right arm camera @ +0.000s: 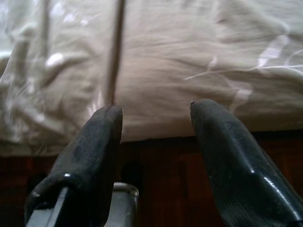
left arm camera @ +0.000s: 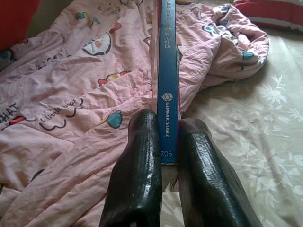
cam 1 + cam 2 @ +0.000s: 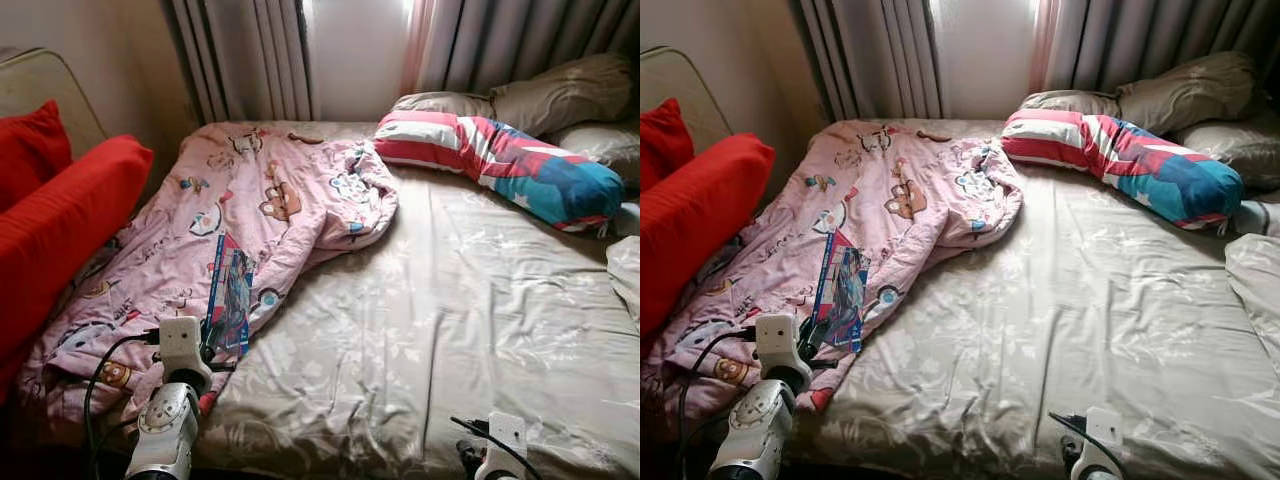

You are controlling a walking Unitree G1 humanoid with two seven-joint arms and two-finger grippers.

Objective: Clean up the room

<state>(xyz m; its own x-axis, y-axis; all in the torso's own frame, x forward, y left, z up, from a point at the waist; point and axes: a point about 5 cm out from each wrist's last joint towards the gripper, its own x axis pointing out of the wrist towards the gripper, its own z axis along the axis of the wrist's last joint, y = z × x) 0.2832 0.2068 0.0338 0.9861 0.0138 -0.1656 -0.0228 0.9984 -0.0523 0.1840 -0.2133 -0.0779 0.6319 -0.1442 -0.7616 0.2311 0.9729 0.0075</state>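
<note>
**Trainee:** What does the room look like from the head camera?

**Operator:** I see a bed [image 3: 470,330] under a beige flowered sheet, with grey curtains [image 3: 250,55] and a bright window behind it. A pink cartoon blanket [image 3: 230,220] lies rumpled over the bed's left half, folded back near the middle. Two red cushions [image 3: 55,210] stand along the left edge, against a pale headboard or chair back. At the far right I count a striped red, white and blue bolster [image 3: 500,160] lying in front of beige pillows [image 3: 560,95].

**Trainee:** And the thing being tidied?

**Operator:** A thin blue book [image 3: 228,295] is held up above the blanket near the bed's front left corner. In the left wrist view its spine [image 2: 168,80] runs straight away from the camera.

**Trainee:** How is the left arm posed?

**Operator:** I have the left arm reaching forward over the blanket's near edge, with the left gripper [image 2: 168,158] at the book's near end. Its two black fingers [image 2: 139,161] are pressed against either side of the spine, pinching the book.

**Trainee:** The right arm?

**Operator:** The right gripper [image 1: 156,113] sits low at the front edge of the bed, right of centre. Its fingers are spread wide with nothing between them, pointing at the sheet's overhang above a dark wooden floor [image 1: 165,165].
</note>
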